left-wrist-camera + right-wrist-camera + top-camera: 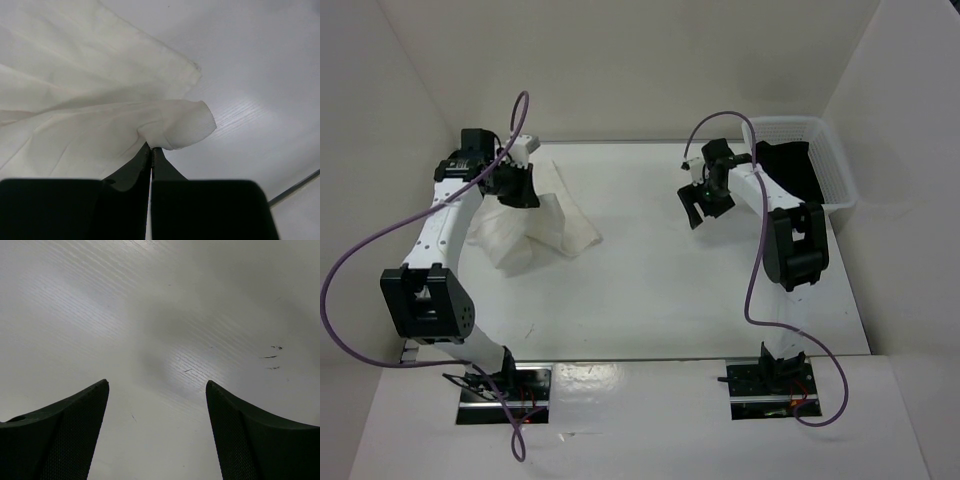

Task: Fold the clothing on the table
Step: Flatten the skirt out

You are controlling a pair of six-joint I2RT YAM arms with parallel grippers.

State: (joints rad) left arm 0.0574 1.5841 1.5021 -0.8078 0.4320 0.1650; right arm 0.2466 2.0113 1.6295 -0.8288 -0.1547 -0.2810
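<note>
Lifting the pinched edge slowly and carrying it across the rest of the fabric is judged the best way to make this fold, so that the pleats are laid flat rather than dragged into a heap. The left tool [151, 150] is seen fully closed, with a small rolled lip of the clothing [100, 100] nipped between its tips. The grip looks shallow, so the fabric could probably be pulled free by a jerk. The clothing is found at the far left of the counter [660, 290], bunched and partly raised under that tool, with its loose end spread toward the middle. Which edge of the garment is held cannot be told for sure from the overhead view. The right tool [700, 205] is held wide apart and empty above bare counter. It is well apart from the clothing and near the basket [835, 180], in which a black garment [788, 165] lies. It could be brought over so that the free end is pinned.
</note>
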